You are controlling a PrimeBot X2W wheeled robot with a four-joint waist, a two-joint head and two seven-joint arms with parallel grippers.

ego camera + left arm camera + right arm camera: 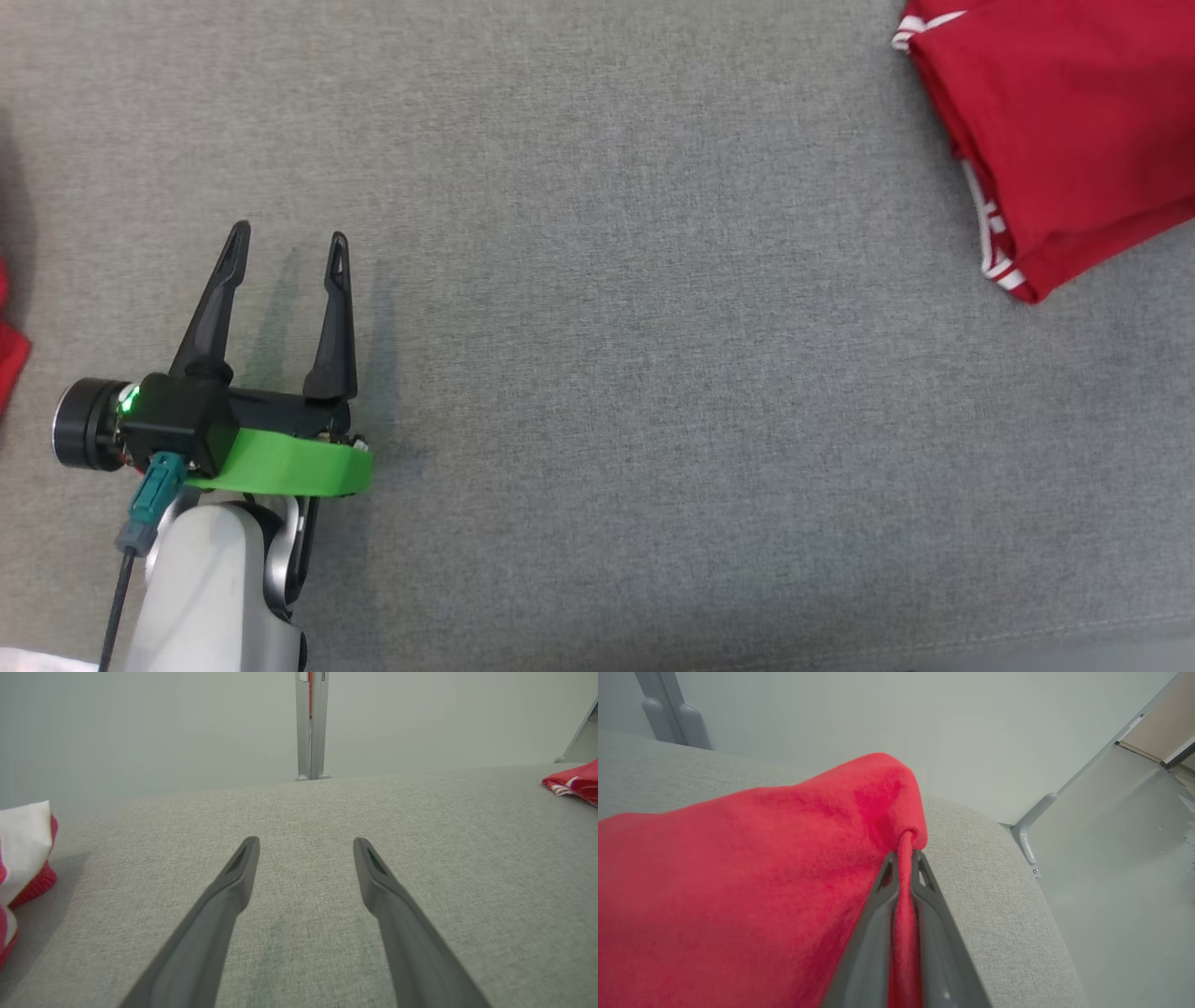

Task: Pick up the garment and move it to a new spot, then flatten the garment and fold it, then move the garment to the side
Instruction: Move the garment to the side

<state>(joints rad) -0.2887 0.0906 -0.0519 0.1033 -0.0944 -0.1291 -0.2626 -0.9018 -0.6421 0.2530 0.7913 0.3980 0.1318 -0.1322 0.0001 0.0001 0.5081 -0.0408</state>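
You see a table (597,280) with a soft grey cloth top. At its far edge a grey post (311,723) stands straight up against a pale wall (140,728). A white and pink cloth (23,844) lies on the table's left side. A grey rail (1031,830) slants up beside the right corner.

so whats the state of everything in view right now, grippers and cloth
left gripper: open, nothing between its fingers, over bare grey surface
right gripper: shut, pinching a fold of the red garment
red garment: folded in layers, on the surface at the far right, fabric drawn to a peak at the pinch
white and red cloth: bunched at the left edge, untouched
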